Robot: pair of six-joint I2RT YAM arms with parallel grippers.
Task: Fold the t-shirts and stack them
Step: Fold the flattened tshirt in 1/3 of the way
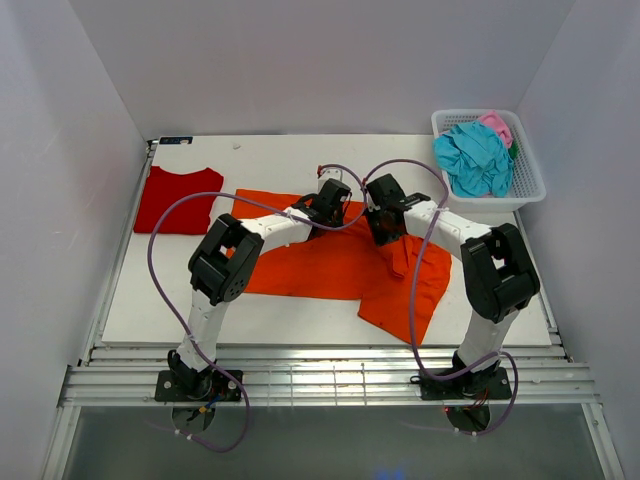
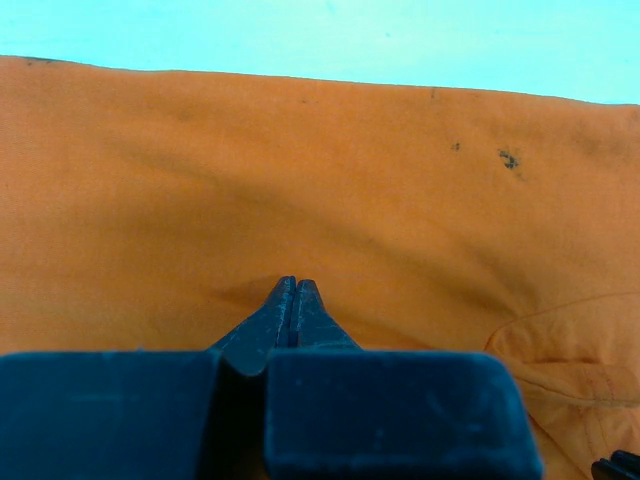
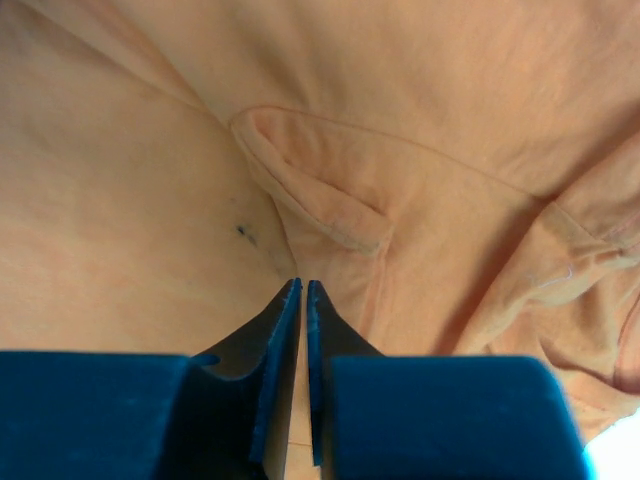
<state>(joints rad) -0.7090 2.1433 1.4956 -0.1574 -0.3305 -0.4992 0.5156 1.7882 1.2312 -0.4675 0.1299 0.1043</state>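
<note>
A bright orange t-shirt lies spread across the middle of the table, with its right part bunched and folded over. My left gripper is over its far edge. In the left wrist view its jaws are fully shut, tips touching the orange cloth. My right gripper is over the shirt's right half. In the right wrist view it is shut to a thin slit with orange cloth in it, beside a folded seam. A deep red t-shirt lies folded at the far left.
A white lattice basket stands at the far right corner, holding a teal shirt and a pink one. White walls close in the table on three sides. Purple cables loop from both arms.
</note>
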